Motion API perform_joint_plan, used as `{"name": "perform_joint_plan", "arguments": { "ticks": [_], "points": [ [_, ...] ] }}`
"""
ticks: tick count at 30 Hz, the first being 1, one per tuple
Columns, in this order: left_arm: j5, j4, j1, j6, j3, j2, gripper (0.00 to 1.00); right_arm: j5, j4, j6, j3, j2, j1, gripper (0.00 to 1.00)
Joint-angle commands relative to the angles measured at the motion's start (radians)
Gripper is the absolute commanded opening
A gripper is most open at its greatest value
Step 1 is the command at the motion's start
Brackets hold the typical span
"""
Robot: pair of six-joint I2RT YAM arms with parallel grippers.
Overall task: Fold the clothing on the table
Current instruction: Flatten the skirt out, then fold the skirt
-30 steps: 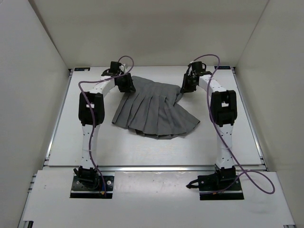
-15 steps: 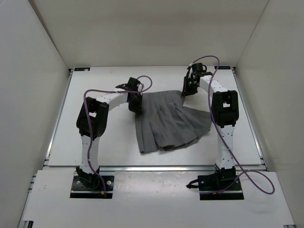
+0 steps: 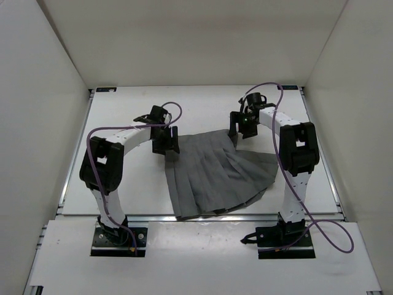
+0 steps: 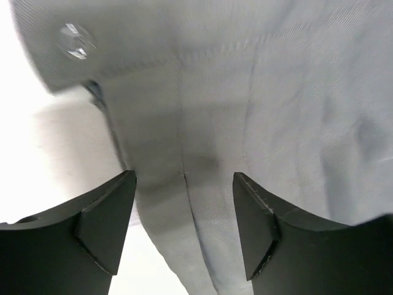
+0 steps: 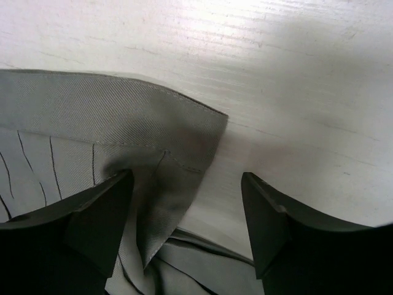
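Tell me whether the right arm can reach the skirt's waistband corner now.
Probably yes: the right gripper hangs open just above that corner of the skirt, with nothing between and bare table beside it.

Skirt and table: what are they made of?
The skirt looks like matte grey woven cloth: it shows fine diagonal weave lines, stitched seams and soft pleats. The table looks hard and smooth, white with faint streaks. It may be painted or laminated board; I can't tell which.
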Motion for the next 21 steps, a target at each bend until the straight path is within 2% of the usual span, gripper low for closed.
{"name": "perform_joint_plan", "arguments": {
  "ticks": [1,4,12,18,21],
  "points": [
    [0.005,0.076,0.025,-0.018,0.041,-0.079,0.75,-0.035,0.063,0.017,-0.016,-0.054,-0.014,0.7],
    [-0.012,0.102,0.038,-0.015,0.067,-0.054,0.74,-0.049,0.066,0.02,0.002,-0.049,-0.02,0.72],
    [-0.206,0.09,0.049,-0.018,0.169,0.08,0.7,-0.011,0.044,0.017,0.056,-0.001,-0.005,0.69],
    [-0.205,0.111,0.06,-0.024,0.155,0.117,0.68,0.014,0.04,0.018,0.071,0.011,0.023,0.65],
    [-0.194,0.125,0.063,-0.023,0.132,0.12,0.71,-0.001,0.044,0.027,0.058,0.011,0.026,0.63]
  ]
}}
